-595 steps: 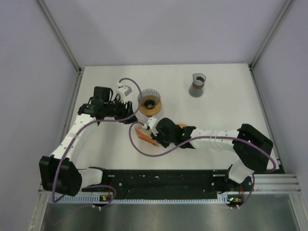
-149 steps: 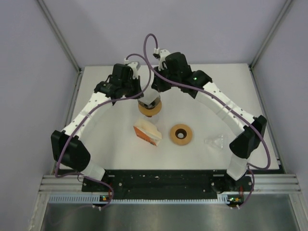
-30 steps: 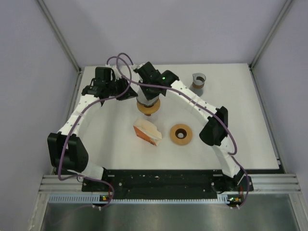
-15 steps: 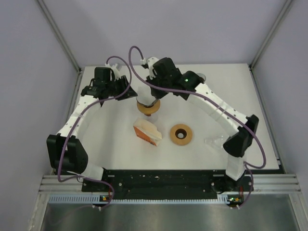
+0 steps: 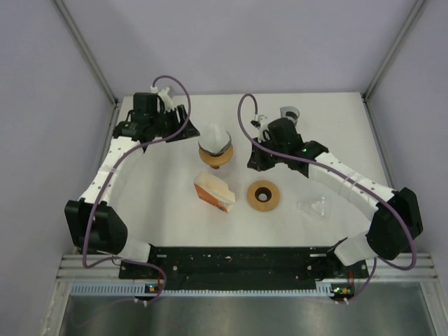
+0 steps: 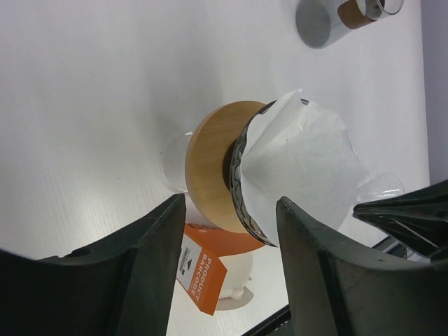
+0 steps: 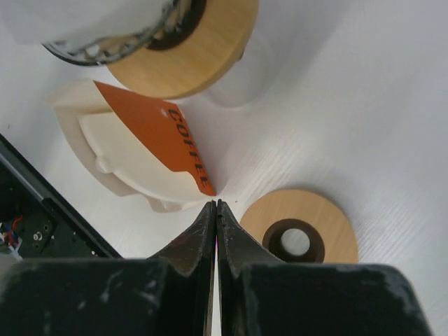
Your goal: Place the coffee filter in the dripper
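Note:
The dripper [image 5: 216, 155], a wire cone in a round wooden collar over a glass base, stands at mid-table. The white paper coffee filter [image 5: 214, 136] sits in its cone, standing above the rim. In the left wrist view the filter [image 6: 302, 166] fills the wire cone of the dripper [image 6: 210, 166]. My left gripper [image 5: 189, 130] is open just left of the dripper, and its fingers [image 6: 155, 260] hold nothing. My right gripper [image 5: 252, 162] is shut and empty to the dripper's right, with its tip [image 7: 215, 204] well above the table.
An orange and white filter pack [image 5: 215, 192] lies in front of the dripper, with a wooden ring [image 5: 263, 195] to its right. A small clear glass piece [image 5: 315, 206] lies farther right. A grey carafe [image 5: 288, 122] stands at the back.
My right arm has pulled away from above the dripper to its right, leaving the filter in the cone. My left gripper has opened wider and risen.

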`<state>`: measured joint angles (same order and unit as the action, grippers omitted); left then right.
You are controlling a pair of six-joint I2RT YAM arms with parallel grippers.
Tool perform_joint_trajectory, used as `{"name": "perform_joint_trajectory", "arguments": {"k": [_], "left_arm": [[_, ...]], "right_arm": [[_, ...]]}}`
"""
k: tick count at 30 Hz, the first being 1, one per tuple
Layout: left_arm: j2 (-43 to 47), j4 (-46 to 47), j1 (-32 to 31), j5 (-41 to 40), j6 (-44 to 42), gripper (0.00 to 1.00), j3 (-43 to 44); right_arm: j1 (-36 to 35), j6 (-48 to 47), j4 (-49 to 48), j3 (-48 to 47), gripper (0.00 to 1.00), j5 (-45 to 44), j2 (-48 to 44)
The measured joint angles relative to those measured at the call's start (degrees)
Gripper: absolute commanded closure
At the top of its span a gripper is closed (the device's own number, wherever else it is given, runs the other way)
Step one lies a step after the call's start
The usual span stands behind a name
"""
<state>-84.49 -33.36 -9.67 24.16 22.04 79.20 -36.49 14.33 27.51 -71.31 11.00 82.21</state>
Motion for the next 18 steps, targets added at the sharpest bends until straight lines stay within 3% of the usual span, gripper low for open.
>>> {"name": "perform_joint_trajectory", "arguments": {"k": [9, 18], "left_arm": [[-2.9, -9.2, 4.2, 2.7, -11.4, 0.32, 10.3], [-1.2, -15.9, 4.5, -3.5, -24.5, 0.29, 4.9]], "right_arm": [[1.5, 8.2, -16.0, 13.5, 1.00, 4.8, 1.9], [1.5, 16.6, -33.8, 17.2, 1.00, 8.8, 10.8]]}}
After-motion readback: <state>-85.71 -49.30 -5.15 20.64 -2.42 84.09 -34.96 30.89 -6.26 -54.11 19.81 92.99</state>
